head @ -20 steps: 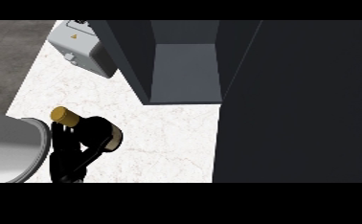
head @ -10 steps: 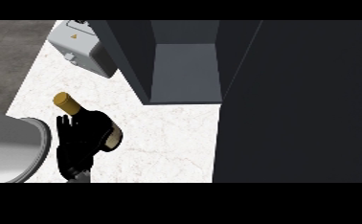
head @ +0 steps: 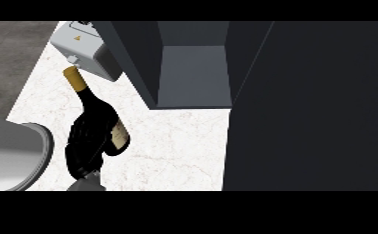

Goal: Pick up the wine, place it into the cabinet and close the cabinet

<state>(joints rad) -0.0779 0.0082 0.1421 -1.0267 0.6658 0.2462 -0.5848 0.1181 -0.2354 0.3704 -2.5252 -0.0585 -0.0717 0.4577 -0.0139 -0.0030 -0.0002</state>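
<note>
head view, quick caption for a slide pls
Left hand holds the wine over the counter, beside the open cabinet.

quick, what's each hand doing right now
Left hand: shut on the wine bottle, fingers curled round its body.
Right hand: not in view.

We see even, shadowless light on the pale marble counter (head: 170, 148), the open cabinet (head: 193, 78) interior dim, its door near black.
</note>
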